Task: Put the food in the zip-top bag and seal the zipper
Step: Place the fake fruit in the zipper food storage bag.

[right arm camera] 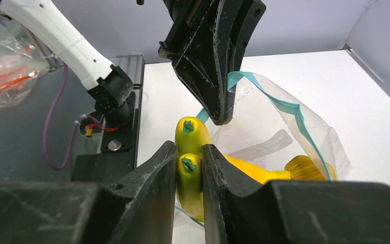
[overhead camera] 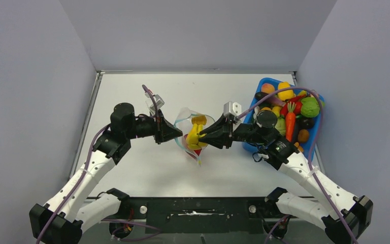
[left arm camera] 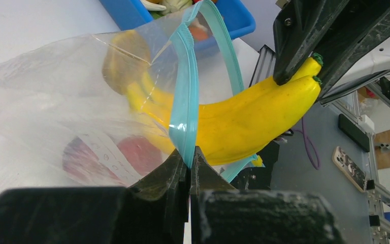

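Top external view gives us the white bench [overhead camera: 132, 173] with the blue bin [overhead camera: 263, 81] at its far right corner, and the zip-top bag [overhead camera: 185, 119] sitting near the bench's middle, between our two arms. Our left gripper [left arm camera: 189, 158] is pinched fully together on the zipper [left arm camera: 184, 91] at one lip of the bag, with the mouth open toward the right edge. Our right gripper [right arm camera: 189, 152] is clamped narrowly on the stem end of the banana [right arm camera: 190, 175], whose far half lies inside the bag mouth, near a ridged yellow piece [right arm camera: 304, 168] and a red piece [left arm camera: 137, 152].
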Robot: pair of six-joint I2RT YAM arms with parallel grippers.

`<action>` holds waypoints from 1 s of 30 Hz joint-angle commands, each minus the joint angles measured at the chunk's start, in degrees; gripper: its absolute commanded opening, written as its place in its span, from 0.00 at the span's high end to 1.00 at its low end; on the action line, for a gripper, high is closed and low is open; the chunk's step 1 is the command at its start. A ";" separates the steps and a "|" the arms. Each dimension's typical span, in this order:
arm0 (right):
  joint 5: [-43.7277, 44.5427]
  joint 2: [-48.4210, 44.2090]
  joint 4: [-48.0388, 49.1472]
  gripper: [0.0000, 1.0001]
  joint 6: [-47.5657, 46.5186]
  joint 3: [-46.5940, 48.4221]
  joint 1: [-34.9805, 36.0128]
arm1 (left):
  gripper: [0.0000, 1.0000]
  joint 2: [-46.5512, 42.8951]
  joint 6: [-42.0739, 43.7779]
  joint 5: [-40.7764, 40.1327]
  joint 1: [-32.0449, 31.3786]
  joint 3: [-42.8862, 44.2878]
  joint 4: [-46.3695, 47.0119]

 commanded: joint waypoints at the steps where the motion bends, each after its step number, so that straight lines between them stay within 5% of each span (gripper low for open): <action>1: 2.95 1.16 0.38 1.00 -7.78 0.73 1.40 | 1.00 -0.45 -1.71 3.54 0.40 0.50 5.15; 15: 9.05 6.86 -12.45 1.00 -23.31 5.01 7.06 | 1.00 1.17 -6.82 8.16 0.40 -0.30 10.41; 30: 6.83 8.94 -19.38 1.00 -40.05 6.47 12.33 | 1.00 1.54 -1.66 11.15 0.40 -0.56 9.16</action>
